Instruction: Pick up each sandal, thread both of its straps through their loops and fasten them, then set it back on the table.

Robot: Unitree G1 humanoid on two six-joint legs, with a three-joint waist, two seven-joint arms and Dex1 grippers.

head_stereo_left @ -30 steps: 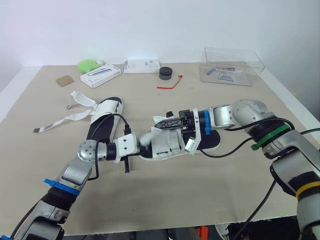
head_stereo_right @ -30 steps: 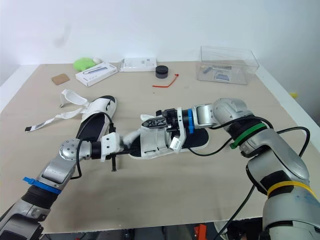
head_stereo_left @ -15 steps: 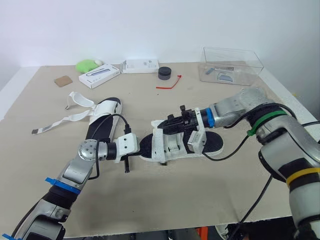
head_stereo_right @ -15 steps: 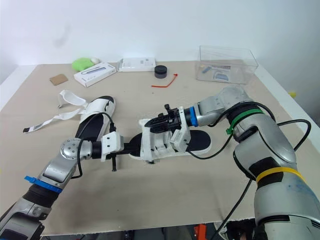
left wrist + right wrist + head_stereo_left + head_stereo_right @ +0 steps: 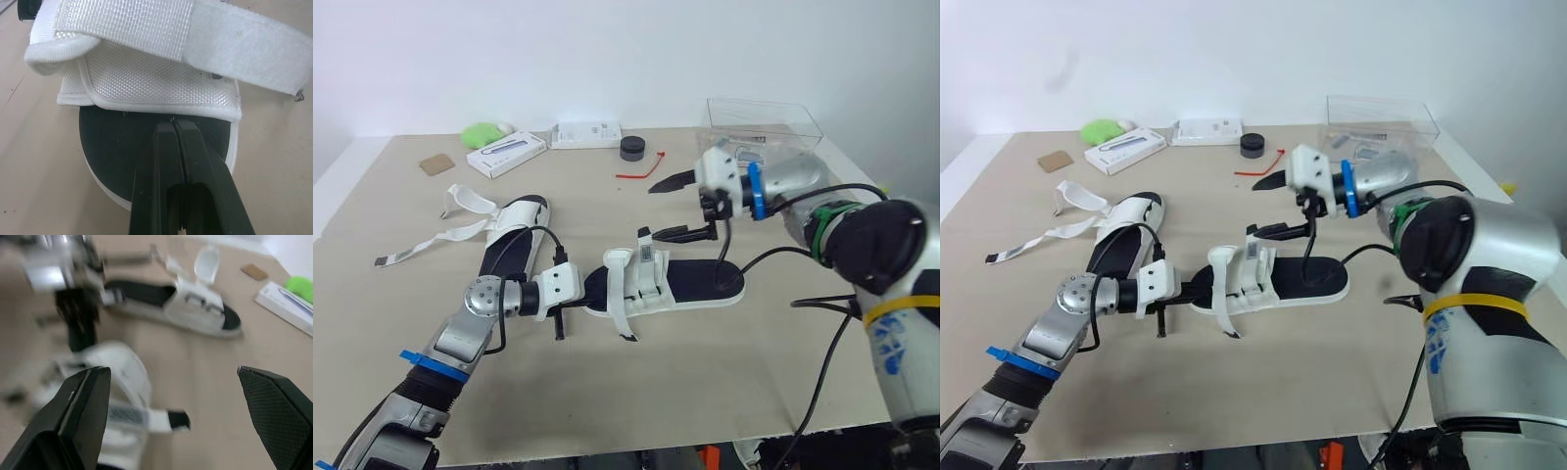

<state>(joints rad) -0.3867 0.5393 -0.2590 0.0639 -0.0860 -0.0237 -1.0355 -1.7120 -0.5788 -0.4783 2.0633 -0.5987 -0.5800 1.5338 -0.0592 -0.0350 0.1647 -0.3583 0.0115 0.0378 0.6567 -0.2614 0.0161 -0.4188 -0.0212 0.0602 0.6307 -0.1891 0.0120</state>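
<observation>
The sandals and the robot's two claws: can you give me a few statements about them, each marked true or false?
1. The right gripper is open and raised clear of the near sandal. True.
2. The left gripper is wide open. False: it is shut, at the near sandal's end.
3. The other sandal has a strap trailing loose over the table. True.
4. The near sandal hangs in the air. False: it lies on the table.
5. The clear box stands at the robot's far left. False: it stands at the far right.
</observation>
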